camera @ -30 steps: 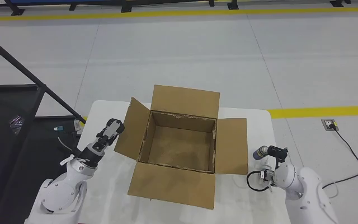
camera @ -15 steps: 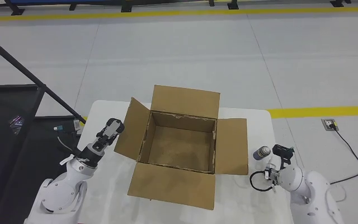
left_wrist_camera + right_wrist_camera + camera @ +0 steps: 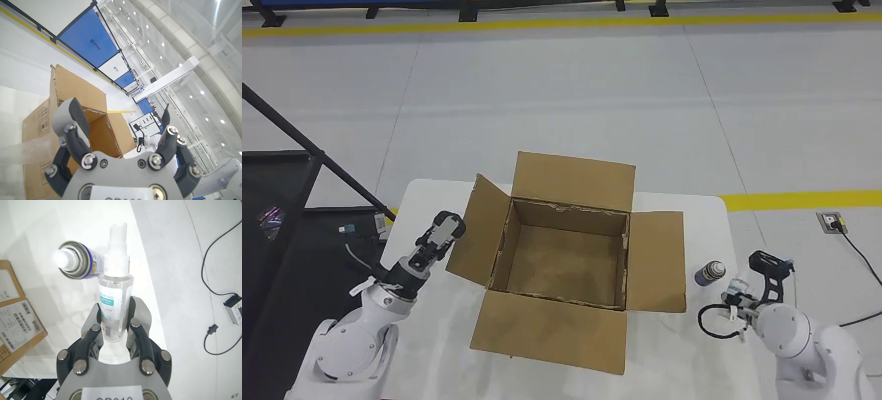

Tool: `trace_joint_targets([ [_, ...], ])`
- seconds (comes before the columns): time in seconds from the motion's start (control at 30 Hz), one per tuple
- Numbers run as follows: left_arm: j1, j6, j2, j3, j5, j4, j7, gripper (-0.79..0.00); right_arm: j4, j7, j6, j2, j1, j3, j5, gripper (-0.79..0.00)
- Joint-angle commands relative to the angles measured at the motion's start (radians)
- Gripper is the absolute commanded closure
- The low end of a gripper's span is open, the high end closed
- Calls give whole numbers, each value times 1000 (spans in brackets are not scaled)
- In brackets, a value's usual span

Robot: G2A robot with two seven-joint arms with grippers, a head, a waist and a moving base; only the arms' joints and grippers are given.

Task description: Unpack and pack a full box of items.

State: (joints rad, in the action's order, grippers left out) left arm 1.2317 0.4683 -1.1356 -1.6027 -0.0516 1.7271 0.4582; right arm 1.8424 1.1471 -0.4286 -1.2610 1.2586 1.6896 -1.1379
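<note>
The surface [image 3: 432, 205] carries an open cardboard box [image 3: 564, 265] at its centre, flaps out and empty inside. The left gripper [image 3: 445, 228] hangs left of it, jaws spread on nothing. The right gripper [image 3: 115, 311] has risen beside the spray can [image 3: 709, 272], which stays upright just right of the box. Its jaws pinch a clear pump bottle [image 3: 115, 289]. Unpacking looks finished, or nearly.

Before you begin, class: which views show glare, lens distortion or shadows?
Left wrist view: ceiling lamps glare, beams bow behind the open left end effector. Right wrist view: the floor seam bends; soft shadows fall on the white table beside the clear plastic spray bottle. Top view: even light on the brown cardboard box.
</note>
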Motion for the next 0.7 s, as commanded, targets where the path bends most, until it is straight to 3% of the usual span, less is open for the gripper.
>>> trace_joint_targets([
  [0.0,2,3,1,-4,-2,3,4,-785,46,-44,-19,-2,15,10,26,0],
  [0.23,14,-3,3,-26,0,13,-23,-785,243,-232,-37,-14,59,8,148,0],
  [0.47,39,-2,5,-58,-8,14,-57,-785,364,-422,-53,-27,37,-134,117,0],
  [0.67,64,9,7,-76,-23,19,-67,-785,344,-386,24,-34,-60,-281,128,0],
])
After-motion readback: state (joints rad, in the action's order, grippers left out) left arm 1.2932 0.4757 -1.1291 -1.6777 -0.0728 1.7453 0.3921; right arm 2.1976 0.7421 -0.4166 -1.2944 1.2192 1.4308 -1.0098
